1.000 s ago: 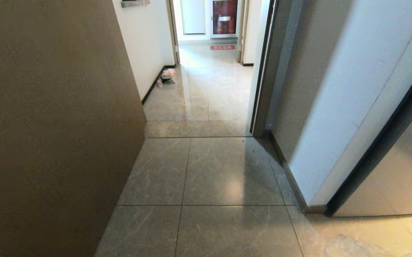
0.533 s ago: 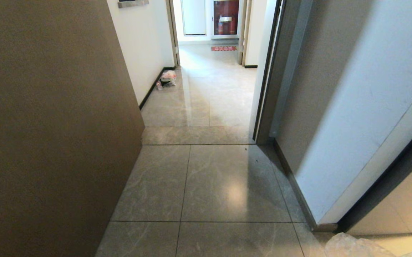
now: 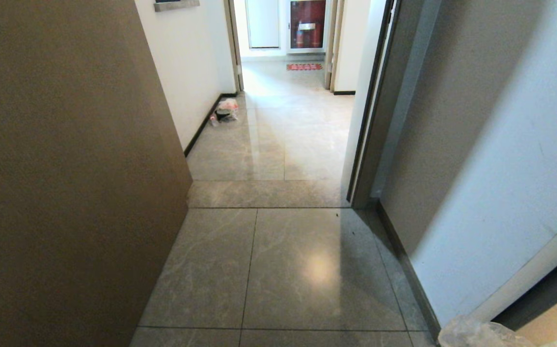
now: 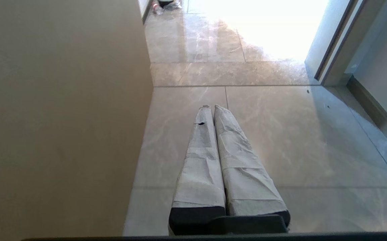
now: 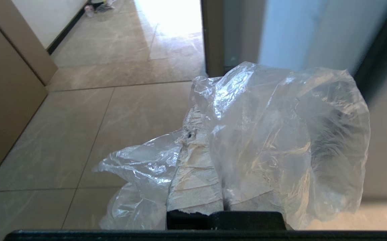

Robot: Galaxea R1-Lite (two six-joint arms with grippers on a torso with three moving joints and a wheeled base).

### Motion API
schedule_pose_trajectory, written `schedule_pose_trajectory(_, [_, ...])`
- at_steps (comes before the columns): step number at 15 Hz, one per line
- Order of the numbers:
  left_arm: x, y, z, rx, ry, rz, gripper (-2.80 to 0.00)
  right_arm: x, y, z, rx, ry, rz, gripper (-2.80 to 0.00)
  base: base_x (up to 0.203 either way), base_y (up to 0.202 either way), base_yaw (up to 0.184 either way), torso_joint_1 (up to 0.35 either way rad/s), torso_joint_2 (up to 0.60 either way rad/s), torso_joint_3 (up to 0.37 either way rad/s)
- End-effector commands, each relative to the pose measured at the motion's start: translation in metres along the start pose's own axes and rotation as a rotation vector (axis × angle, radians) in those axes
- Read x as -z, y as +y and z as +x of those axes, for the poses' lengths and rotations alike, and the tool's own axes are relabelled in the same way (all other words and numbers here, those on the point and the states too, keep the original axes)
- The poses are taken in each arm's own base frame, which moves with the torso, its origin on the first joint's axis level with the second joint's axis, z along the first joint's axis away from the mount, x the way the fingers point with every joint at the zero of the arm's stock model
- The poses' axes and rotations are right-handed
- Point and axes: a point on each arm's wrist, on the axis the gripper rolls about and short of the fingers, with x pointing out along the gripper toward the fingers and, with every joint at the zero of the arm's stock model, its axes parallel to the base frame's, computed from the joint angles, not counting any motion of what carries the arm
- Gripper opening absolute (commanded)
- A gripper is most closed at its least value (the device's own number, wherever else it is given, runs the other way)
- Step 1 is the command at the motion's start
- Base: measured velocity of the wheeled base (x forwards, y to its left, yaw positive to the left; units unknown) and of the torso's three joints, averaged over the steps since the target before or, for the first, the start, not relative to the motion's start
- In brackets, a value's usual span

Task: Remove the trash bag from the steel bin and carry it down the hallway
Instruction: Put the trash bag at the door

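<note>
Already out of its bin, trash bag clamped in closed right gripper, left gripper shut empty, hallway mostly ahead.

Both grippers' fingers pressed together.

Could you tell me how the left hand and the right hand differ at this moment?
The left hand holds nothing, with bare floor tiles beyond it; the right hand is shut on the trash bag, whose clear crinkled plastic drapes over it. The left hand's fingers show in full; the right hand's fingers are partly hidden by the bag. Both hands are shut, wrapped in pale covering and pointing forward above the floor.
</note>
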Motion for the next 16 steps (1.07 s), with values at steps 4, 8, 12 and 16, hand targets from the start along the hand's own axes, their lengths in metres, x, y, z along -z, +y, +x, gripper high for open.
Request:
schedule_pose_trajectory(4, [0.0,0.0,0.0,-0.001,0.0,0.0,-2.8,0.0004,0.0,0.0002,0.0,0.003,0.0,-2.8,0.191,0.0,0.0,0.004,0.0,0.002])
schedule_pose_trajectory(8, [0.0,0.0,0.0,-0.001,0.0,0.0,-2.8,0.0004,0.0,0.0002,0.0,0.002,0.0,-2.8,0.191,0.0,0.002,0.004,0.0,-0.001])
schedule_pose_trajectory(12, [0.0,0.0,0.0,-0.001,0.0,0.0,-2.8,0.0004,0.0,0.0002,0.0,0.003,0.0,-2.8,0.193,0.0,0.002,0.001,0.0,0.002])
schedule_pose_trajectory(16, [0.0,0.0,0.0,-0.001,0.0,0.0,-2.8,0.0003,0.0,0.0001,0.0,0.0,0.0,-2.8,0.193,0.0,0.003,0.0,0.0,0.001])
